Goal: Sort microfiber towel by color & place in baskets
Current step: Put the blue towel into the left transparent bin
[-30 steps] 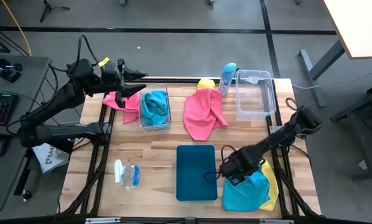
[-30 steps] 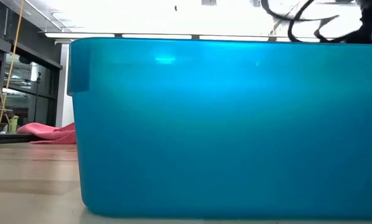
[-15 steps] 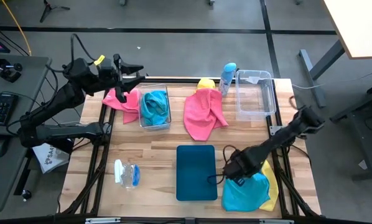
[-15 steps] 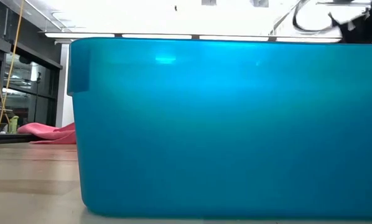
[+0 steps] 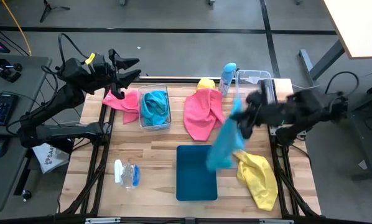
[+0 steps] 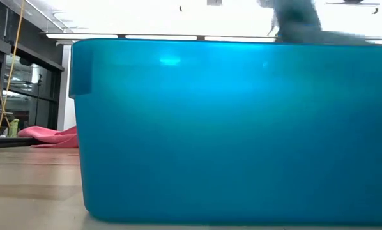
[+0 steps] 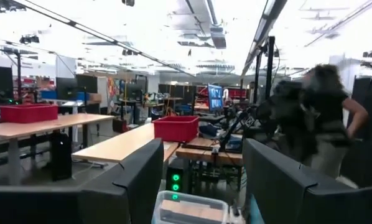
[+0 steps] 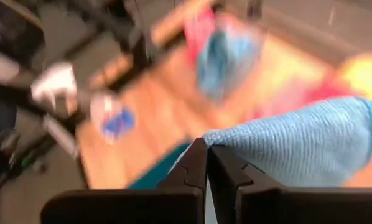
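Note:
My right gripper [image 5: 238,116] hangs above the table's right half, shut on a bright blue microfiber towel [image 5: 223,144] that trails down over the far right corner of the dark-teal tray [image 5: 195,177]. A yellow towel [image 5: 259,178] lies crumpled at the near right. A pink towel [image 5: 201,113] is spread at the far middle, and another pink towel [image 5: 122,99] lies at the far left. A blue towel [image 5: 155,107] sits in the left clear basket [image 5: 167,92]. The right clear basket [image 5: 255,94] stands at the far right. My left gripper [image 5: 131,68] is open, raised beyond the far left edge. My right gripper pinches a bunched fold of the blue towel [image 8: 279,146] between its two shut fingers [image 8: 195,163]. The rest of the towel hangs slack below the fingers, slanting toward the tray. Whether its lower end [image 5: 214,162] touches the tray, I cannot tell.
A clear bottle with a light-blue cap [image 5: 227,77] stands between the pink towel and the right basket, with a bit of yellow cloth [image 5: 206,83] beside it. A small clear bottle [image 5: 126,173] lies at the near left. The tray's wall [image 6: 229,128] fills the low view.
My right gripper has shut on the blue towel at the near right and risen with it toward the far edge. The towel has come off the yellow towel, which stays on the table. My left arm has lifted a little toward the far left.

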Controlling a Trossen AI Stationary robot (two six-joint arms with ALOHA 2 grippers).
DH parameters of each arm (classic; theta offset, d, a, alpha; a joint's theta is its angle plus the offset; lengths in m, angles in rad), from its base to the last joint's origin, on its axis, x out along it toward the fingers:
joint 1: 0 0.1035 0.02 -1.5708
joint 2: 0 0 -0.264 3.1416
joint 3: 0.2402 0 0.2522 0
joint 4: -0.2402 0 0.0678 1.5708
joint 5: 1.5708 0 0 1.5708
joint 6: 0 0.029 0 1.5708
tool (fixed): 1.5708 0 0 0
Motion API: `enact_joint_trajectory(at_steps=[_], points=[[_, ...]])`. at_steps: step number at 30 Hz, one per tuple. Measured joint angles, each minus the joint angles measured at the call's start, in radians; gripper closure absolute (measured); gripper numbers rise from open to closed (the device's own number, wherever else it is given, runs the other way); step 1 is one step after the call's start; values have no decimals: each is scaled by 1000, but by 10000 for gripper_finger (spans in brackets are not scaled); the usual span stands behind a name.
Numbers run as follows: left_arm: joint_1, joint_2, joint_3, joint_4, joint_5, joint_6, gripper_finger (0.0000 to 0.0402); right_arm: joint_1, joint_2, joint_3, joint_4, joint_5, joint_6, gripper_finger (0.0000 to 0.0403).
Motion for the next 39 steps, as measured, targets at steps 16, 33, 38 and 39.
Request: enact_joint_trajectory(at_steps=[16, 33, 38, 39], points=[[0, 0, 0, -2, 8, -74, 193, -417, 269, 64, 801, -413, -686, 403], [0, -8, 0, 143, 7, -84, 193, -583, 586, 63, 1294, -561, -691, 403], [0, -26, 0, 177, 13, -86, 193, -580, 657, 63, 1324, -498, -728, 403], [0, -30, 0, 192, 13, -86, 193, -577, 677, 63, 1337, -501, -719, 403]])
